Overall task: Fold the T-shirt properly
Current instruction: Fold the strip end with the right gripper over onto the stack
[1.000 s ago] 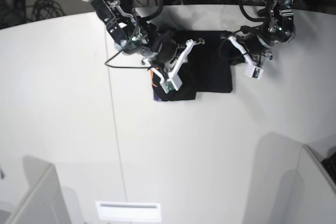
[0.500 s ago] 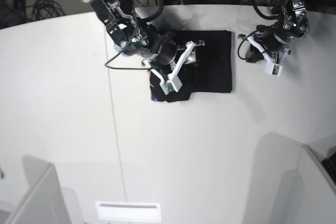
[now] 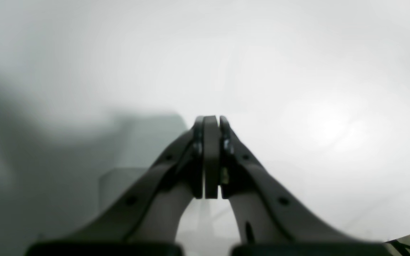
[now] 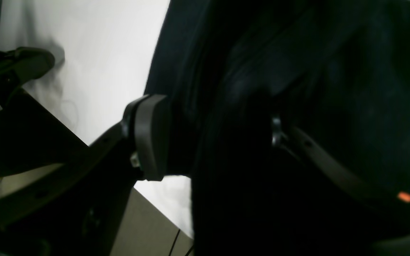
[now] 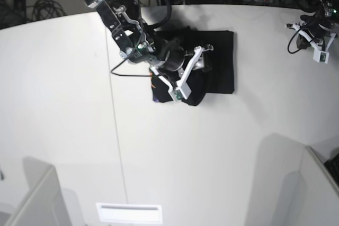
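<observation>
Base view: the T-shirt [image 5: 220, 62], black, lies as a folded block on the white surface [image 5: 212, 157], toward the far middle. Its near-left corner is bunched, and a bit of orange and purple print shows at that edge, beside the right arm.

Right hand [image 5: 185, 75]: over the near-left part of the shirt. In the right wrist view its jaws stand apart, with a thick fold of black cloth [image 4: 297, 89] running between them. One pad [image 4: 151, 137] lies against the cloth's edge; the other finger is mostly lost in the dark fabric. Cannot tell whether cloth is truly gripped or merely lies between the jaws. A second ago this hand sat lower and further left on the shirt, over the near-left corner; it is now nearer the shirt's middle, and the bunched cloth under it has spread toward the right.

Left hand [image 5: 319, 46]: at the far right edge of the base view, well apart from the shirt. A second ago it was at the shirt's right edge; half a second ago it was already clear of it, and now it is further out again. Left wrist view: left hand [image 3: 211, 122] has its jaws pressed together, nothing between them, bare blurred surface beyond.

Shirt's right edge lies flat and straight, as half a second ago.
</observation>
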